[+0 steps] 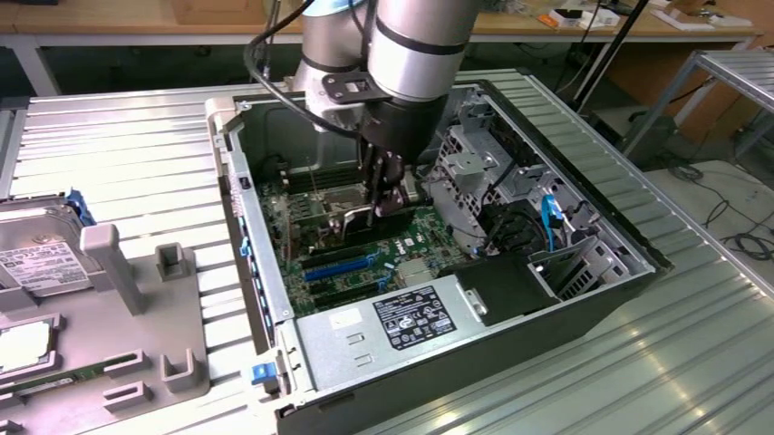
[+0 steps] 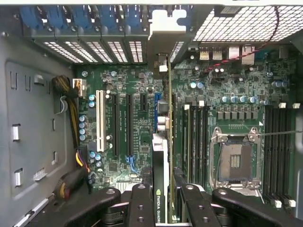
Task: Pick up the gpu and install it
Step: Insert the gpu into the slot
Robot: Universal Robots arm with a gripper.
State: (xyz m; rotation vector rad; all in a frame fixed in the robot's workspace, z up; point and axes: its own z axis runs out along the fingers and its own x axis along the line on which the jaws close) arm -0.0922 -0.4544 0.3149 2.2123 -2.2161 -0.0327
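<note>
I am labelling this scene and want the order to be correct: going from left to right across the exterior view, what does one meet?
From the left: hard drive → grey plastic holder → left wall of the computer case → gripper holding the gpu → blue cable → metal rack.

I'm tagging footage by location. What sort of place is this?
Probably a computer assembly lab: an open computer case on a metal table, the gripper holding a gpu inside it, wooden benches behind.
</note>
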